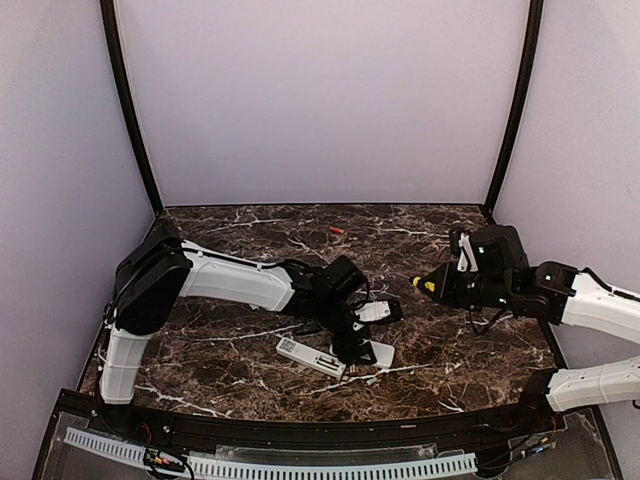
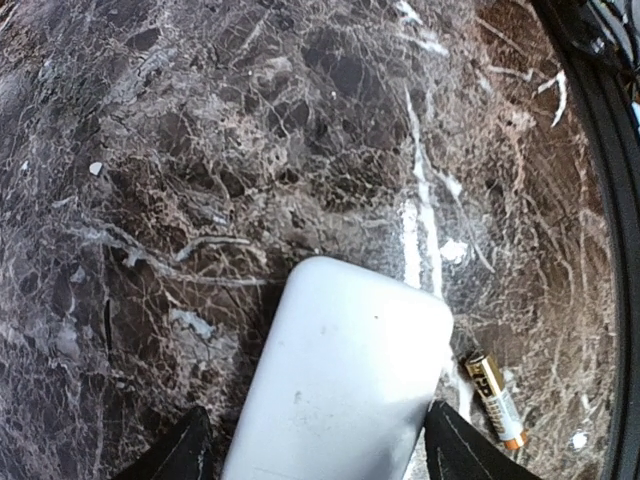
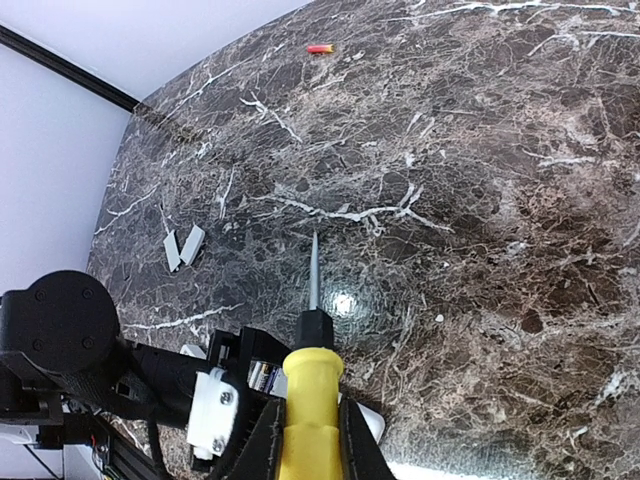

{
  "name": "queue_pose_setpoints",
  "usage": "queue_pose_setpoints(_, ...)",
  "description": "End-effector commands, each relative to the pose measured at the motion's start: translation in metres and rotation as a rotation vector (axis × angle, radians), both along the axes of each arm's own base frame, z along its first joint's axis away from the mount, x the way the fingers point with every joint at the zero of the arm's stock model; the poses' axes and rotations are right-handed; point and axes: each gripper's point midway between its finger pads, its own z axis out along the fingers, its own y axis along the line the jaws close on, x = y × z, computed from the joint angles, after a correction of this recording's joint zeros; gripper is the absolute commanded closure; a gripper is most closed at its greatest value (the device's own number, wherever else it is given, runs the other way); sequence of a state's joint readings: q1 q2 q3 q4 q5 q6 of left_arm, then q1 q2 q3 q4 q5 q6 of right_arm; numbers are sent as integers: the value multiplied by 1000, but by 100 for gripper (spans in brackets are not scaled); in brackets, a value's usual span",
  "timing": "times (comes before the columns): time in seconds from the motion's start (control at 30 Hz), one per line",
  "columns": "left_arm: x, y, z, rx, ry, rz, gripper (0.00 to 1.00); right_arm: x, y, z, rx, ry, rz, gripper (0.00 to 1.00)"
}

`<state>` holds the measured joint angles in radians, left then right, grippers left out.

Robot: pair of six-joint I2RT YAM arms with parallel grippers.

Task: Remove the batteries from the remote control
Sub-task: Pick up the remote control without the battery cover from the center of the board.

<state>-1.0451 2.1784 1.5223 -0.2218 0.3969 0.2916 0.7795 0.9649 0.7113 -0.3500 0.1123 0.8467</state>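
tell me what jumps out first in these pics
The yellow-handled tool clamped in the right gripper grabs the eye, its thin metal tip pointing out over the dark marble table. Then the pale block between the fingers of the left gripper, a black-and-gold battery lying loose on the table beside it. A lone red battery lies far back, near the rear wall.

Soft, even light, seemingly from above, leaves only faint shadows in the overhead view. The marble table (image 3: pixel 480 200) shows one small glare spot in the right wrist view. In the left wrist view the battery (image 2: pixel 493 398) looks slightly soft
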Motion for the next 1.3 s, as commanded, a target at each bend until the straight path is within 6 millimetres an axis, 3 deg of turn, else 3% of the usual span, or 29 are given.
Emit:
queue_pose_setpoints(0.0,0,11,-21,111,-131,-43,28,4,1,7,42,-36,-5,100)
queue_pose_setpoints(0.03,-2,12,-23,122,-142,-50,26,4,1,7,43,-37,-3,100)
queue_pose_setpoints(0.1,-4,14,-26,135,-157,-62,12,4,2,6,45,-34,0,100)
queue_pose_setpoints(0.2,-2,13,-28,140,-182,-63,12,4,4,6,57,-34,5,100)
queue_pose_setpoints(0.3,10,15,-29,160,-220,-1,18,5,7,8,72,-36,9,100)
queue_pose_setpoints(0.47,39,25,-18,178,-236,168,48,7,9,10,75,-44,11,100)
queue_pose_setpoints(0.63,67,36,17,114,-207,350,54,11,10,16,59,-61,13,100)
queue_pose_setpoints(0.7,91,54,37,102,-207,492,54,13,8,20,49,-80,10,100)
queue_pose_setpoints(0.8,110,87,64,95,-122,723,55,15,11,23,21,-98,34,100)
queue_pose_setpoints(0.9,116,131,64,150,-43,914,59,15,26,26,10,-110,114,100)
queue_pose_setpoints(1.07,87,187,63,203,114,1179,60,-3,68,26,-15,-138,292,100)
queue_pose_setpoints(1.27,41,245,30,272,270,1448,59,-37,119,20,-38,-108,440,100)
